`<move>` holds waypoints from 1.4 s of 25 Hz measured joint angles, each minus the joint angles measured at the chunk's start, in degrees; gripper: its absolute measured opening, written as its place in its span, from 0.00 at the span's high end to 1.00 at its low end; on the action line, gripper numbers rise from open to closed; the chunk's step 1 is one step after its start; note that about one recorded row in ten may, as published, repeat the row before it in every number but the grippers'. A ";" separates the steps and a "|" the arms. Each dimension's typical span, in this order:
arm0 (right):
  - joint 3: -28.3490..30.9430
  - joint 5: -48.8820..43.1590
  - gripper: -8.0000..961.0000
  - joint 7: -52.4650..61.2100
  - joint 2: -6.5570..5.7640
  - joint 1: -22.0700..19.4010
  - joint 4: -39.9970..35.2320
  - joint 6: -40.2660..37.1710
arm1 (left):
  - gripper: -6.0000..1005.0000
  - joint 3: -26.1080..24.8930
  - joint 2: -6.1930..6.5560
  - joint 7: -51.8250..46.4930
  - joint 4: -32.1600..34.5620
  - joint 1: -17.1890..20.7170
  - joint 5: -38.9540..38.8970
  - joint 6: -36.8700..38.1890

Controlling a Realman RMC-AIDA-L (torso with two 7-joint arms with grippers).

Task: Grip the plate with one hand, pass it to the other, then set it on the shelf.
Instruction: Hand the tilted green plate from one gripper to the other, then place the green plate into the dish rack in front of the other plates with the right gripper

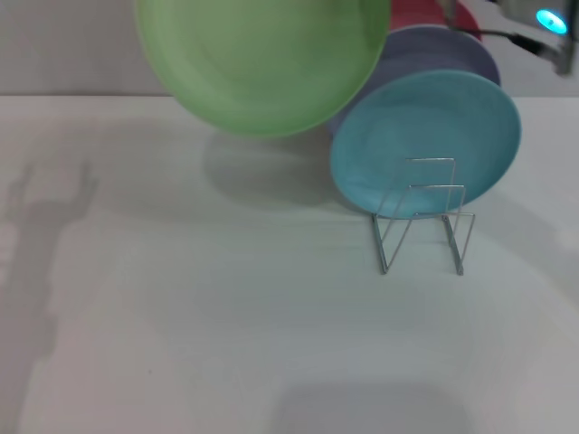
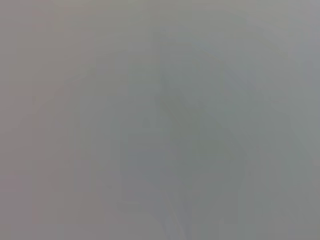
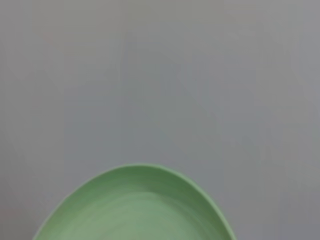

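**Green plate aloft, rack slot still to be found**

The light green plate [image 1: 262, 59] hangs in the air at the upper left-centre of the head view, its upper edge cut off by the frame, casting a soft shadow on the white table [image 1: 181, 316] below. It fills the bottom of the right wrist view too, so it is most likely carried by the right arm [image 1: 547, 27], of which only a silver piece with a cyan ring light shows at the upper right corner. No fingers appear in any view: whether the right pincer is clamped on the rim cannot be told, and the left gripper is out of sight, its wrist view showing only blank grey.

The wire dish rack [image 1: 423, 217] stands right of centre. A turquoise-blue plate [image 1: 425, 145] already leans in it, a lavender plate [image 1: 434, 50] behind that, something red further back.

Judging from this, the placing step is in hand. To do it well, the plate should be turned nearly upright, brought edge-first over the free front loops, and lowered squarely between two wires; the rack looks light and narrow, so a sideways nudge could shift it or knock the blue plate.
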 joint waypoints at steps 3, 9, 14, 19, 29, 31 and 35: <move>0.03 30.07 0.95 -28.07 0.07 -11.10 0.29 -0.50 | 0.19 0.08 -0.18 -5.07 -13.01 -4.05 -1.70 13.11; 2.53 62.23 0.95 -63.54 0.11 -19.13 -12.09 13.78 | 0.19 0.81 -0.20 -7.05 -18.51 -5.17 -2.22 15.11; 9.61 69.58 0.95 -81.56 0.08 -18.48 -27.13 28.39 | 0.19 1.56 -0.25 -8.23 -21.81 -5.28 -2.25 15.79; 18.61 64.48 0.95 -87.24 -0.01 -15.41 -33.75 36.35 | 0.19 3.30 -0.23 -8.40 -23.93 -5.87 -2.24 16.01; 22.48 59.51 0.95 -97.31 0.02 -15.62 -34.71 37.98 | 0.19 4.42 -0.32 -9.85 -26.50 -6.21 -2.29 16.29; 22.75 58.86 0.95 -97.60 -0.01 -15.60 -34.74 38.01 | 0.19 4.46 -0.32 -9.87 -26.65 -6.21 -2.29 16.29; 24.37 55.91 0.95 -98.79 -0.05 -15.00 -34.64 38.56 | 0.19 4.63 -0.32 -9.91 -26.94 -6.25 -2.13 16.35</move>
